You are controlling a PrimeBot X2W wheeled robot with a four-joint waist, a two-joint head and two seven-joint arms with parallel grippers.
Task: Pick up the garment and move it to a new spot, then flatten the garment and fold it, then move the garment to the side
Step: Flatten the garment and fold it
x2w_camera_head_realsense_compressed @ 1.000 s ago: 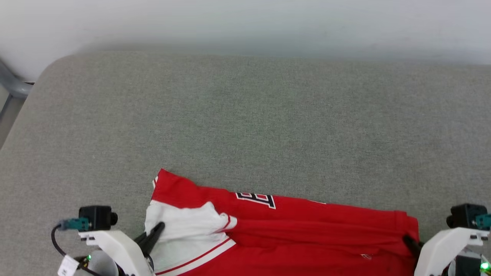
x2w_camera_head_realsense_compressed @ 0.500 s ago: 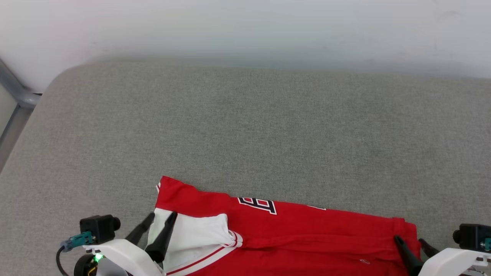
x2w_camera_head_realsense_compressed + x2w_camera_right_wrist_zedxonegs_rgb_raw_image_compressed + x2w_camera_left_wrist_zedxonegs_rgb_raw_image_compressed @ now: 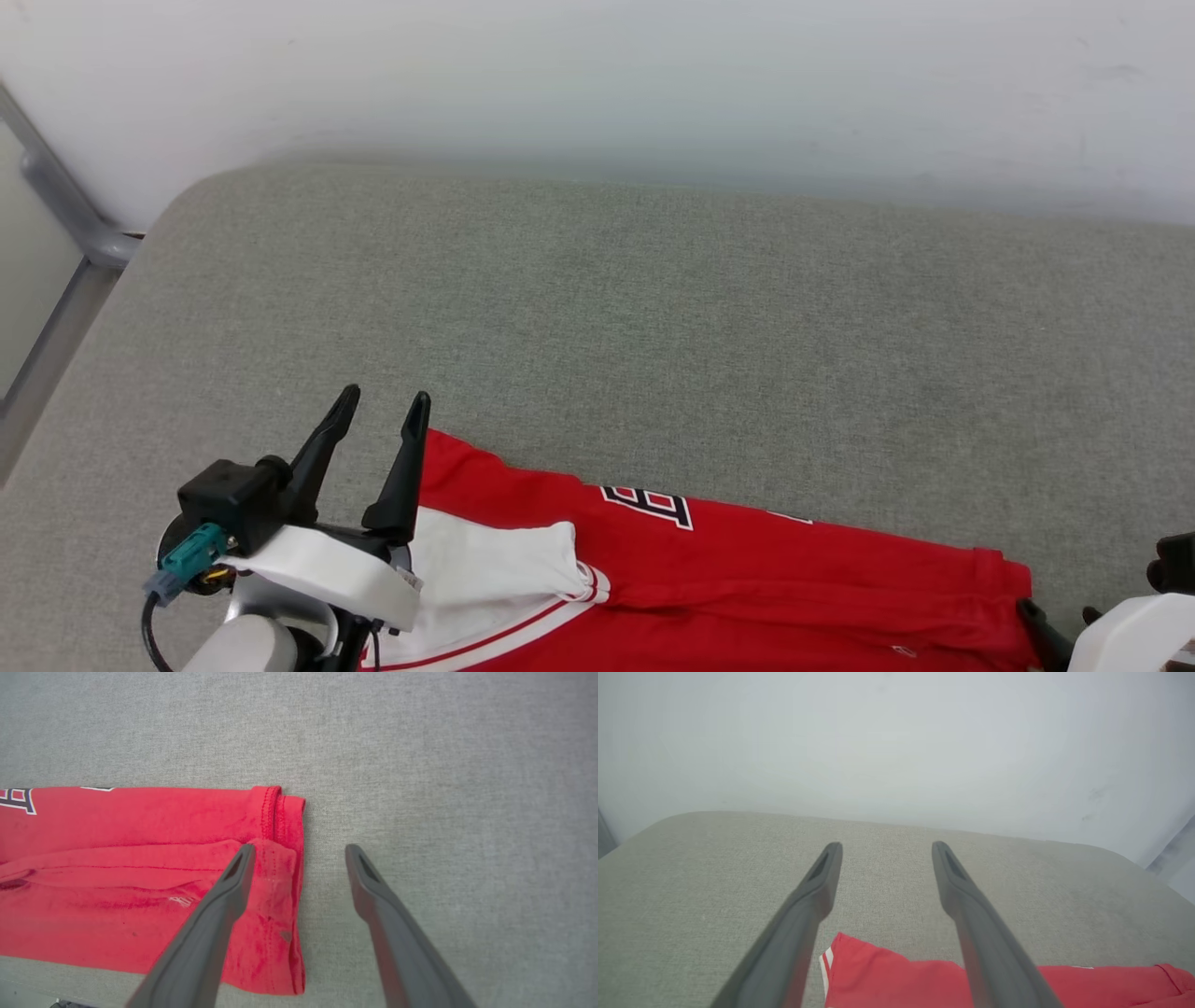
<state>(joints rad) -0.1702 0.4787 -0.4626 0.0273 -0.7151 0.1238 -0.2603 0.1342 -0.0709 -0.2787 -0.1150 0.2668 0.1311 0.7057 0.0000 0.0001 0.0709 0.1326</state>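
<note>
The garment (image 3: pixel 766 569), a red shirt with a white sleeve (image 3: pixel 495 574) and black white-outlined lettering, lies folded into a long strip on the grey padded surface (image 3: pixel 653 327) near its front edge. My left gripper (image 3: pixel 386 397) stands open over the garment's left end, lifted clear of the cloth with nothing between its fingers. In the left wrist view the left gripper (image 3: pixel 887 847) points toward the wall, the garment (image 3: pixel 887 975) low beneath it. My right gripper (image 3: pixel 300 849) is open at the garment's (image 3: pixel 140 858) right hem, one finger above the cloth and the other above bare surface. Its fingertips (image 3: pixel 1032 611) show at the lower right.
A white wall (image 3: pixel 597 75) runs behind the padded surface. A grey metal post (image 3: pixel 65 215) stands at the back left corner. Bare padding stretches between the garment and the wall. The surface's front edge (image 3: pixel 46 994) lies just past the garment.
Both grippers have opened and let go of the garment. The left one has lifted off the white sleeve. The head camera has tilted, shifting the whole picture.
</note>
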